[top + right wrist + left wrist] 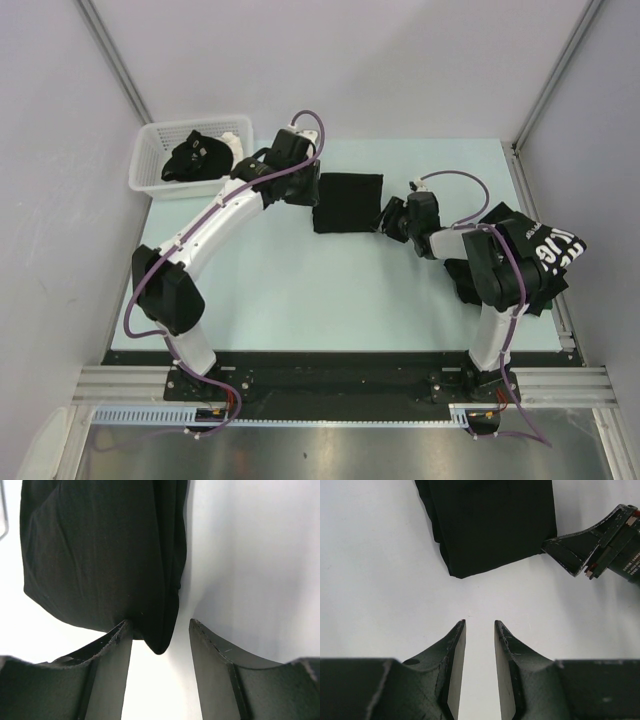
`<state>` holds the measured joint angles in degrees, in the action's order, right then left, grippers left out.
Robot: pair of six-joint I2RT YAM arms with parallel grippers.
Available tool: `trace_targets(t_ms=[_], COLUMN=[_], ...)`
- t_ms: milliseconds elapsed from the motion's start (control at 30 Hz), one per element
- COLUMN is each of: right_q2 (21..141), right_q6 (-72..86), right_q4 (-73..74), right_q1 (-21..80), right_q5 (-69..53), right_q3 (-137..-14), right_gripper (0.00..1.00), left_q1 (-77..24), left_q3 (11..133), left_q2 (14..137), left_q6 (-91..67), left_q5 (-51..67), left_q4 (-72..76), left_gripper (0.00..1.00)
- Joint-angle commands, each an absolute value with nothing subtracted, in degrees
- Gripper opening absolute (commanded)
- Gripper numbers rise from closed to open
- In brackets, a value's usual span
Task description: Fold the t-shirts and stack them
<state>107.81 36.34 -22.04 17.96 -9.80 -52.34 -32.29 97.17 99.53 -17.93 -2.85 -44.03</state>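
Folded black t-shirt [347, 202] is lying flat, looking finished; I'm hovering the right gripper [160, 625] spread around its corner, left gripper [480, 622] slightly parted, empty; next I'm likely closing the right gripper on that corner.

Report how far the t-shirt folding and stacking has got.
Done: one folded t-shirt lies mid-table. In hand: the right hand, open, has that shirt's corner between its fingers; the left hand is open and empty beside it. Left: a crumpled t-shirt in the basket; t-shirts are already piled at the right edge, the lettered one on top.
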Motion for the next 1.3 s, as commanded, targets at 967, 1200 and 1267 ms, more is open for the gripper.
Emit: trace_targets(t_ms=[967,1200,1267], right_q2=[108.29,103.37,100.22], right_q6=[36.13,33.23,32.00], right_q4=[-20.93,-8.54,-3.97], right_q1=[17.49,17.75,18.36], right_q5=[-10.99,-12.04,-11.52], right_q3=[-51.77,-51.77,-51.42], right_gripper=[0.00,0.00,0.00], left_q1=[-32.78,-32.78,-32.78], left_q3=[96.06,100.28,100.72], left_q2=[99.83,104.14,105.20], left_q6=[-16.88,-16.44,-16.26], left_q5=[-3.43,-2.29,-1.85], left_q4=[-42.45,-40.00,-39.12], left_gripper=[0.35,0.35,0.35])
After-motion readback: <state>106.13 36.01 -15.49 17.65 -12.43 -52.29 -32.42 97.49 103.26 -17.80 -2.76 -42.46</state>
